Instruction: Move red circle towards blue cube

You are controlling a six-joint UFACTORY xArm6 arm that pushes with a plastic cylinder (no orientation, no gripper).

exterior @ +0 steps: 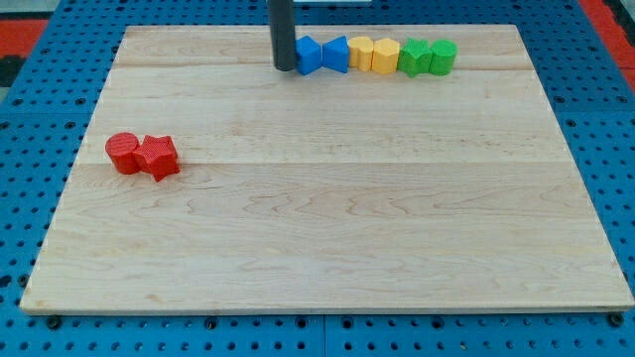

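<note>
1. No gripper on this arm, just a dark rod holding nothing; my tip [285, 67] sits at the far edge, touching the left side of the blue cube [309, 56].
2. Red circle [123, 153] is way off at the bench's [327, 248] left, touching a red star-ish block [158, 157].
3. Far row runs rightward: two blue, two yellow, two green blocks.

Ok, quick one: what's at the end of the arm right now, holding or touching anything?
No gripper: the arm ends in a rod, holding nothing.
My tip sits at the view's top, against the left side of the blue block, far from the red circle.
</note>
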